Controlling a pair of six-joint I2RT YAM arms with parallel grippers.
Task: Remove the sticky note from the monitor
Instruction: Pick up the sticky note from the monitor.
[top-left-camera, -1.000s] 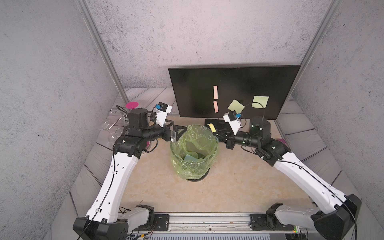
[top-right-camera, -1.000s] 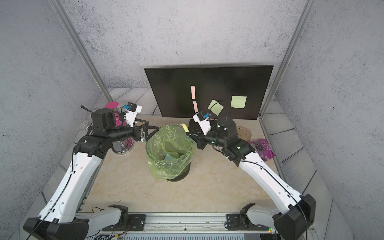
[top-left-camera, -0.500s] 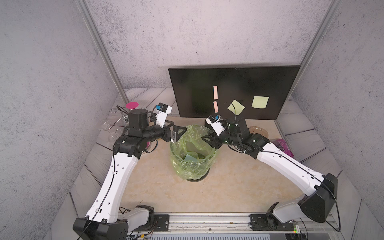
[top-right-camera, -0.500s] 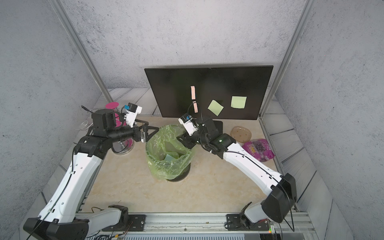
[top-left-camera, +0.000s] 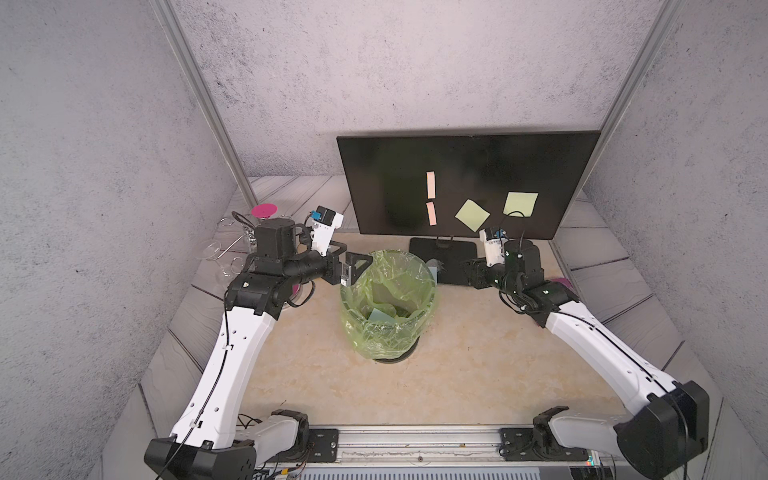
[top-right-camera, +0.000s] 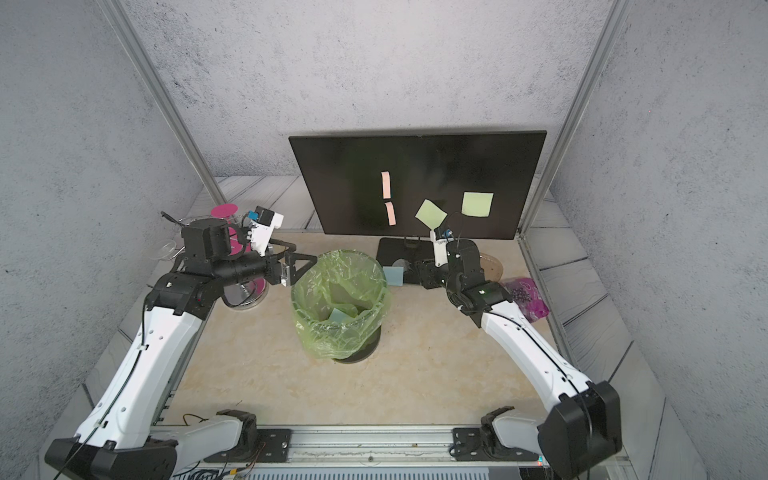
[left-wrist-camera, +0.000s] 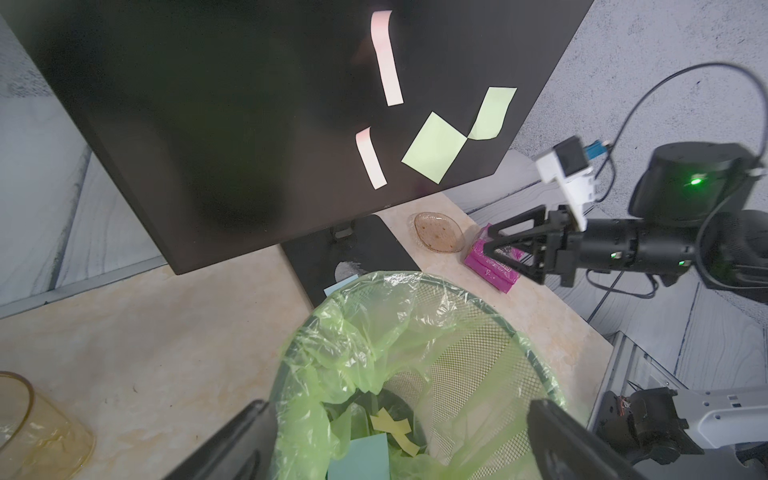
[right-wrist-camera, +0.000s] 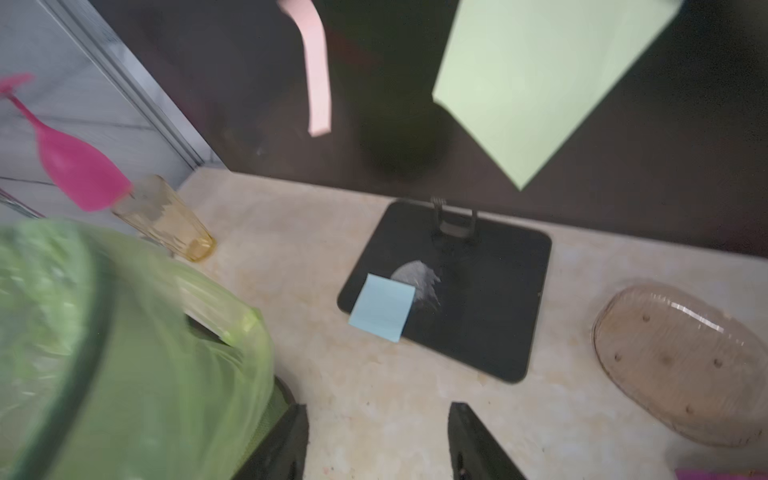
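Sticky note (right-wrist-camera: 383, 307), blue, lies on the base of the monitor (top-left-camera: 395, 174), outside the bin (top-left-camera: 374, 340). Jaws of the right pincer (right-wrist-camera: 378, 405) apart, empty. Jaws of the left pincer (left-wrist-camera: 397, 407) apart at the bin rim, presumably to steady it.

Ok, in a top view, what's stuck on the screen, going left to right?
Two pink strips, one above the other → tilted green note → straight green note.
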